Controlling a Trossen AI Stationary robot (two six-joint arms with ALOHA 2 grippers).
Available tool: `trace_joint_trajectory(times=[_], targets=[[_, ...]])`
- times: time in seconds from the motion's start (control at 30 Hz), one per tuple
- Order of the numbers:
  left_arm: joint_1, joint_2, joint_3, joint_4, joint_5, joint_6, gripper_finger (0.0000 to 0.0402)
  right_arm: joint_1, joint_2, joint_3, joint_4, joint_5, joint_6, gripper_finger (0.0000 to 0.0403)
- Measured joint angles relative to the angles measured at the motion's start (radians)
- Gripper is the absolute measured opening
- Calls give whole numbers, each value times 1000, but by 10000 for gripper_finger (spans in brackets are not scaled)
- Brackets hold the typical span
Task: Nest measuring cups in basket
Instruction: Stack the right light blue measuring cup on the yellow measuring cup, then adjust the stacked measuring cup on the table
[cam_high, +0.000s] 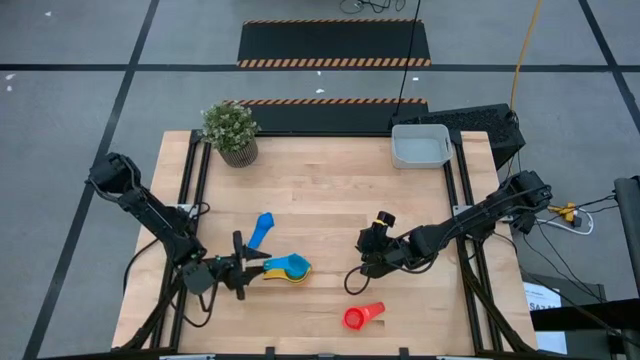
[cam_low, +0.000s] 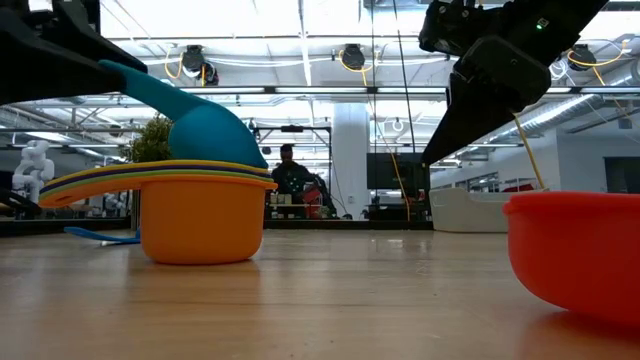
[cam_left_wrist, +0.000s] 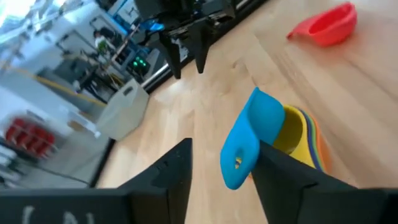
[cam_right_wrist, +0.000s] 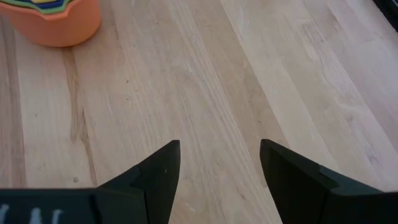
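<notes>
A stack of nested cups (cam_high: 288, 268) stands near the table's near edge, the orange cup (cam_low: 200, 215) at the bottom with yellow and green rims above it. A light blue cup (cam_left_wrist: 261, 118) sits tilted on top, its handle (cam_left_wrist: 238, 158) pointing up between the fingers of my open left gripper (cam_high: 250, 266). Another blue cup (cam_high: 260, 230) lies on the table just beyond the stack. The red cup (cam_high: 360, 317) stands upright nearer the front edge. My right gripper (cam_high: 368, 252) hovers open over bare wood right of the stack. The grey basket (cam_high: 420, 146) stands at the far right. My left gripper (cam_left_wrist: 224, 144) stands open on either side of the light blue cup's handle, coming level from the table's left. The handle's end lies close beside one finger (cam_left_wrist: 280, 171); I cannot tell whether they touch. The cup's bowl rests tilted in the stack.
A potted green plant (cam_high: 232, 132) stands at the far left corner. Bare wood lies between the stack and the basket. Black rails run along the table's left and right sides. A person (cam_low: 288, 170) shows in the room beyond the table.
</notes>
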Motion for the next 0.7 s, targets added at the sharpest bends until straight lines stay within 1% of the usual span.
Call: trace_joint_trajectory(times=[0.13,0.3,0.4,0.57,0.7], targets=[[3,0,0,0,16,-115,179,0,0,0,0,0,0,212],[4,-3,0,-2,112,-234,188,0,0,0,0,-1,0,212],[11,-35,0,-21,150,-311,189,0,0,0,0,-1,0,212],[30,-139,0,-142,204,-453,189,0,0,0,0,-1,0,212],[30,-207,0,-242,207,-529,189,0,0,0,0,-1,0,212]])
